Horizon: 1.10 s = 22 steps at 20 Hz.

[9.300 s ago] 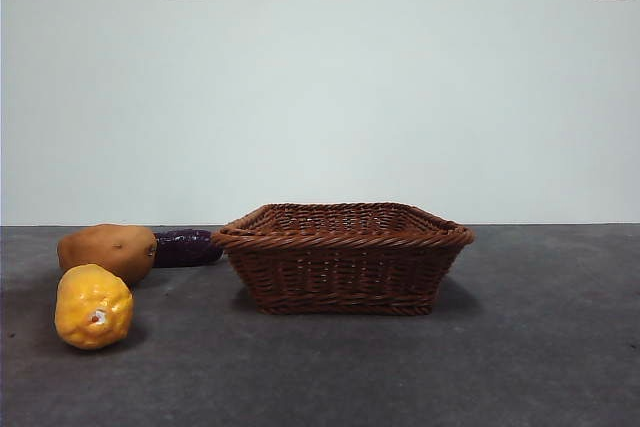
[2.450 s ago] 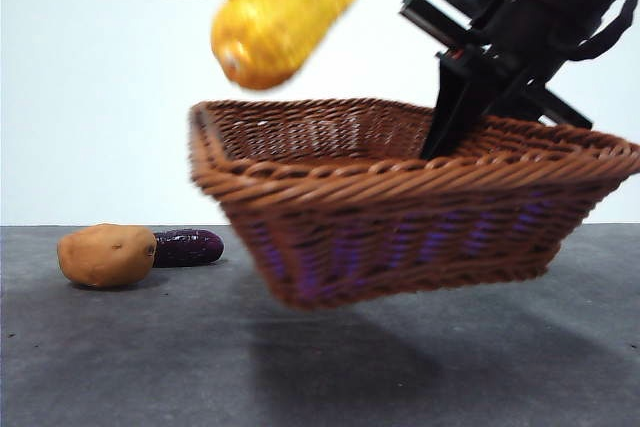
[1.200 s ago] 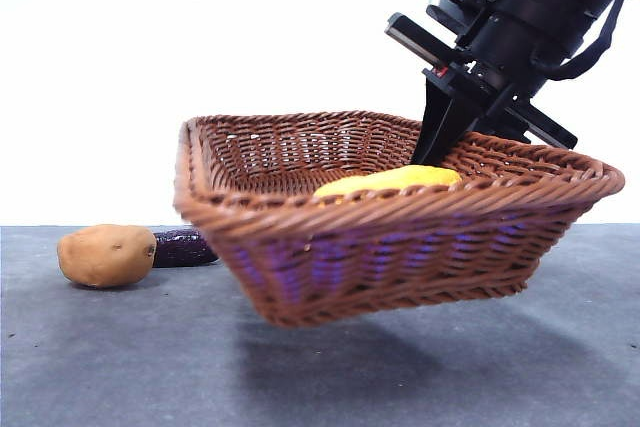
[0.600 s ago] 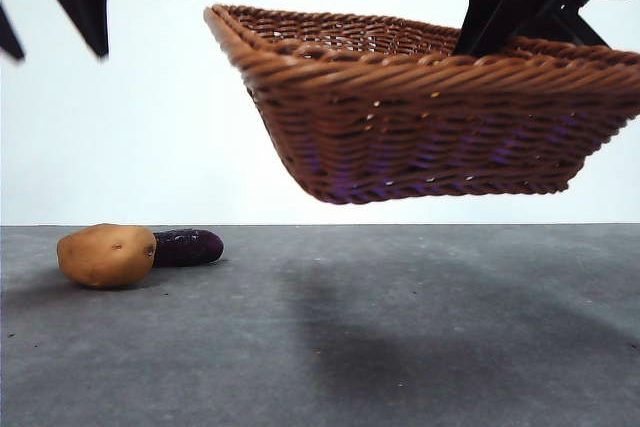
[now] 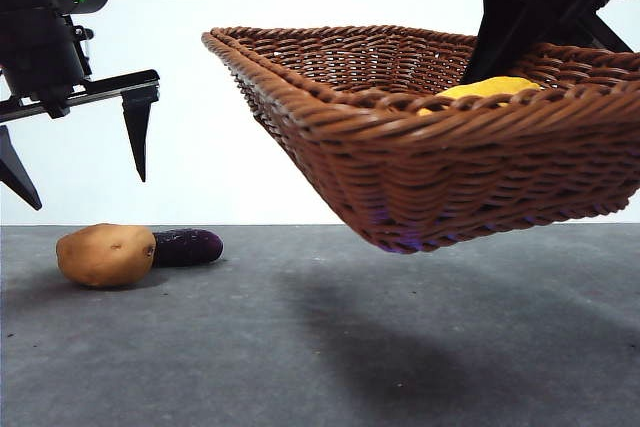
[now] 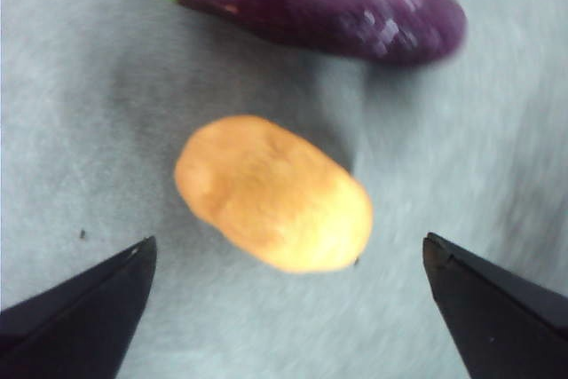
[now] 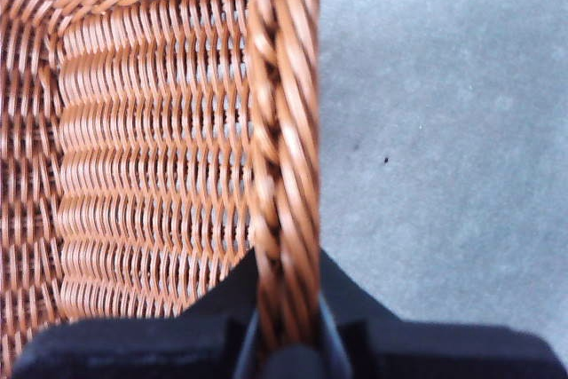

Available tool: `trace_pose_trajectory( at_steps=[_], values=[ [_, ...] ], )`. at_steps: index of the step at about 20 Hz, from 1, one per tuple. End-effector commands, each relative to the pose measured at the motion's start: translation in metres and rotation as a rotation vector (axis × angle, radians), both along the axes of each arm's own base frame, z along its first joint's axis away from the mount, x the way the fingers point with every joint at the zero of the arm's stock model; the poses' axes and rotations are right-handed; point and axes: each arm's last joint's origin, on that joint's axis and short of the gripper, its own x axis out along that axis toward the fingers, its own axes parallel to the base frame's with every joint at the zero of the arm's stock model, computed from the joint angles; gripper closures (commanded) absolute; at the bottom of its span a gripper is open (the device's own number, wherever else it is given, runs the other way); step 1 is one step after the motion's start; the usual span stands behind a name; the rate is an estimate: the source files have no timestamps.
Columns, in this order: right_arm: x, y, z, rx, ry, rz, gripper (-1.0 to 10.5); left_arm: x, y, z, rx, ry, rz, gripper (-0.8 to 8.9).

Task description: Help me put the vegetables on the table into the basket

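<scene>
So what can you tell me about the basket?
The basket is dark brown woven wicker, shallow and rectangular, with flared sides and a braided rim. It hangs tilted in the air above the table, touching nothing below it. The right gripper is clamped on its rim. The yellow vegetable lies inside, just peeking over the edge.

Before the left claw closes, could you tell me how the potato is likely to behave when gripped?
The potato looks smooth and rounded, so it may slip or squirm between the open left claw. Its oval shape lying free on the table suggests it could roll if nudged. It seems rigid and should hold its shape.
</scene>
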Motion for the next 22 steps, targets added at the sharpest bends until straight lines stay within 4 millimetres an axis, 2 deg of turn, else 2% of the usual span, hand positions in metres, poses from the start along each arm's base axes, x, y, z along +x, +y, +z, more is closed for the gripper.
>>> trace_pose_trajectory(
  at_steps=[1, 9, 20, 22],
  values=[
    [0.000, 0.000, 0.007, 0.005, -0.050, 0.029, 9.6, 0.004, 0.001, -0.006, -0.047, 0.025, 0.113, 3.11],
    [0.000, 0.001, 0.008, -0.019, -0.096, 0.080, 9.6, 0.012, -0.001, -0.016, -0.118, 0.053, 0.282, 3.11],
    [0.000, 0.001, 0.007, -0.016, -0.101, 0.118, 9.6, 0.025, -0.008, -0.055, -0.098, 0.162, 0.320, 3.11],
    [0.000, 0.001, 0.007, -0.018, -0.102, 0.119, 9.6, 0.026, -0.008, -0.056, -0.096, 0.158, 0.321, 3.58]
  ],
)
